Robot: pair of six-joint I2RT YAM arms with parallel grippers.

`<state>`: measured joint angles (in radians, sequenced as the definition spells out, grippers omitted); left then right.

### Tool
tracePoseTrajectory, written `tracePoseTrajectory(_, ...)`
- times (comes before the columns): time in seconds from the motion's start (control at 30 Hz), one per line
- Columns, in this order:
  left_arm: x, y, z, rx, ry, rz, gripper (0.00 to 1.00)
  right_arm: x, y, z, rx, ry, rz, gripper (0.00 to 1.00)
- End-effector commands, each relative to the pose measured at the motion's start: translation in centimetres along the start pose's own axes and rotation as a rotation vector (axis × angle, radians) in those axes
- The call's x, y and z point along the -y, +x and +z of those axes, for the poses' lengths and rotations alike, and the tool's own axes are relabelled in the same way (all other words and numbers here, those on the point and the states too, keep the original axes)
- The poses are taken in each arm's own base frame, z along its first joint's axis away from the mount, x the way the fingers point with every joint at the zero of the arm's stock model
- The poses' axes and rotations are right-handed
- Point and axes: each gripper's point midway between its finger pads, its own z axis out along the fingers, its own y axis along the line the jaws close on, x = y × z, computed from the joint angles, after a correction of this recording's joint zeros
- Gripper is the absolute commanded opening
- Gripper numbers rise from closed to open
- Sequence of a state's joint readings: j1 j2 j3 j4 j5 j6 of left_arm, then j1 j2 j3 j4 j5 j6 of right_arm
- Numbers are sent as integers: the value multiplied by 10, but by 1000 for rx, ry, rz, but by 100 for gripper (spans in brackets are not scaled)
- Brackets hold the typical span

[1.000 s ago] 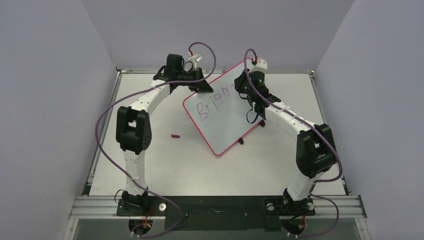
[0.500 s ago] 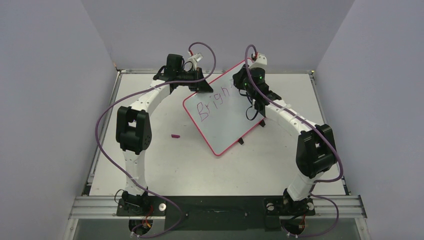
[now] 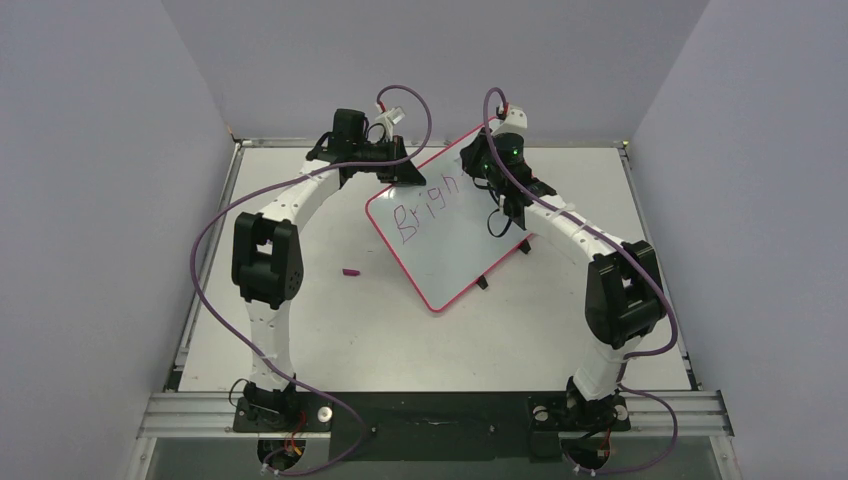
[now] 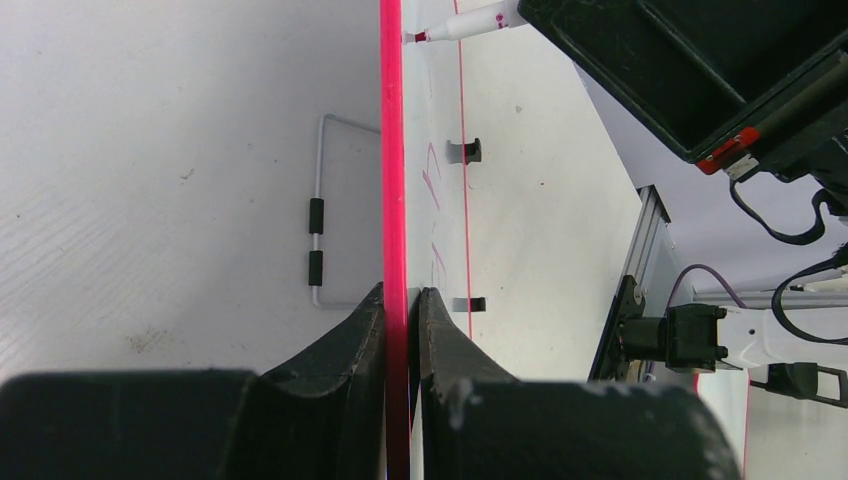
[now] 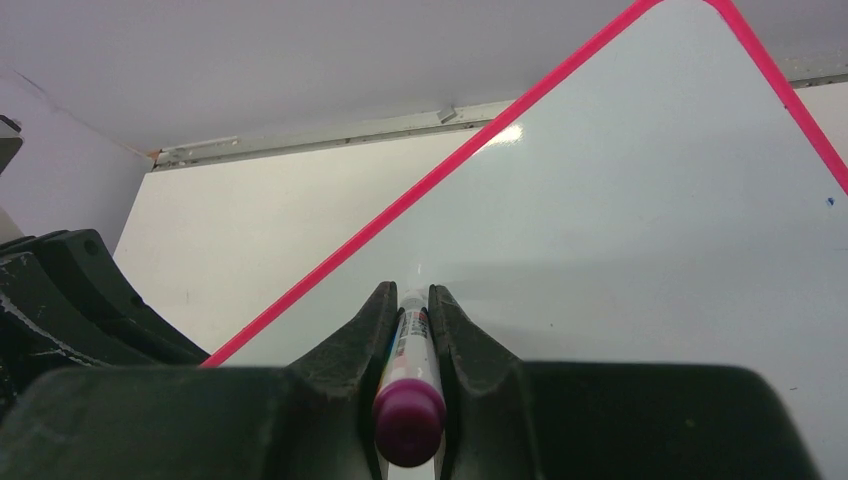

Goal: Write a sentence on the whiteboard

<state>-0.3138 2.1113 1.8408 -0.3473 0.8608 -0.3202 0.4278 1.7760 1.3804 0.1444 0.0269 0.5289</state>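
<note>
On the table (image 3: 330, 330), left claw (image 4: 400, 296) pinches the whiteboard (image 3: 450, 250) edge; right claw (image 5: 410, 296) clamps a marker (image 5: 409, 345).

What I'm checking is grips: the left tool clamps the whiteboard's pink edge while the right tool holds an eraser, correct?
No: the right tool holds a marker, not an eraser; the right wrist view shows it. The left tool does clamp the pink edge of the whiteboard.

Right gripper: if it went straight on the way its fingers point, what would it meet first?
The whiteboard, on its white face: the marker clamped in the right gripper points straight at it. Whether the tip already touches is unclear.
</note>
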Motion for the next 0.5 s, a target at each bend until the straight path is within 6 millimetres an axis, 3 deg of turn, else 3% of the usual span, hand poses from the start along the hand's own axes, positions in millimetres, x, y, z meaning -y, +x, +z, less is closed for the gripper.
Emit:
tracePoseTrajectory(0.0,32,-12,-4,30,48,155,0,-11,-6,-4,23,-29,-3,0)
tracePoseTrajectory(0.17,34,-12,-4,32,49,158,0,-5,0,-10,17,-19,0,0)
tracePoseTrajectory(0.47,34,-12,-5,31,49,158,0,8,30,-26,-24,0,12,0)
